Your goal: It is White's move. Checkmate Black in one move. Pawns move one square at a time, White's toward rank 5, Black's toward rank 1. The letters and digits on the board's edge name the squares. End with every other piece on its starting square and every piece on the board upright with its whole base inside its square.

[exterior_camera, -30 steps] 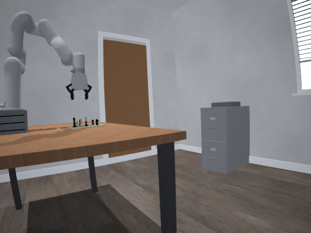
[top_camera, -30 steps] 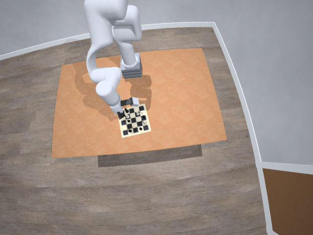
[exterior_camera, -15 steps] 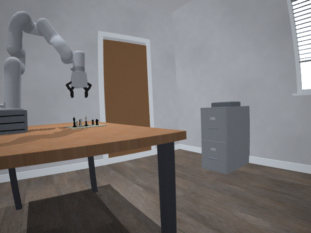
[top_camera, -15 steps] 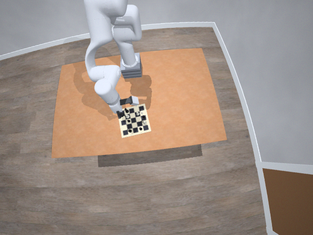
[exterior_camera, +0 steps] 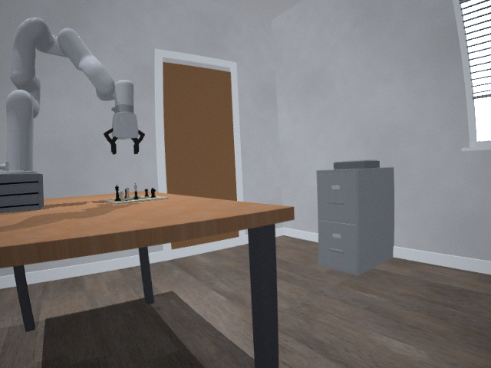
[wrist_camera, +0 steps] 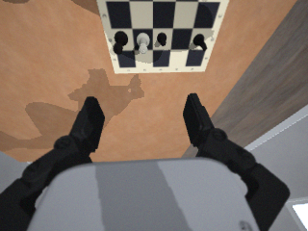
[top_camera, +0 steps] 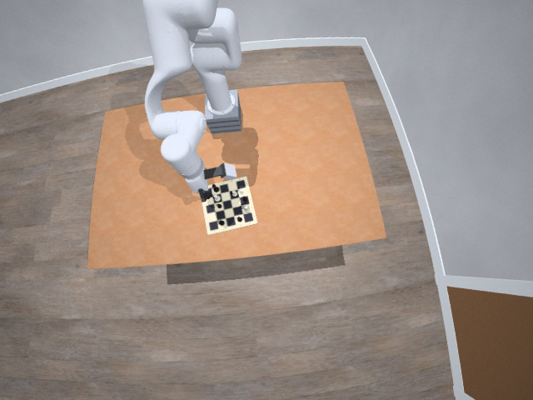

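A small chessboard point(top_camera: 232, 227) point(exterior_camera: 159, 197) point(wrist_camera: 164, 70) lies on the orange table point(top_camera: 301, 172) point(exterior_camera: 158, 221). Several black and white pieces stand upright on it. In the wrist view, the row nearest me holds a black piece point(wrist_camera: 120, 40), a white piece point(wrist_camera: 142, 42) and two more black pieces, one point(wrist_camera: 162, 38) beside the white piece and one point(wrist_camera: 198, 42) at the right end. In the exterior view, a tall black piece point(exterior_camera: 117, 192) stands at the board's left end. My gripper point(top_camera: 206, 193) point(exterior_camera: 124, 149) point(wrist_camera: 143, 105) is open and empty, high above the board's left edge as seen in the top view.
The arm's grey base point(top_camera: 222, 116) point(exterior_camera: 19, 190) stands on the table behind the board. A grey filing cabinet point(exterior_camera: 354, 218) and a brown door point(exterior_camera: 198, 130) are off the table. The table's edge runs just to the right in the wrist view.
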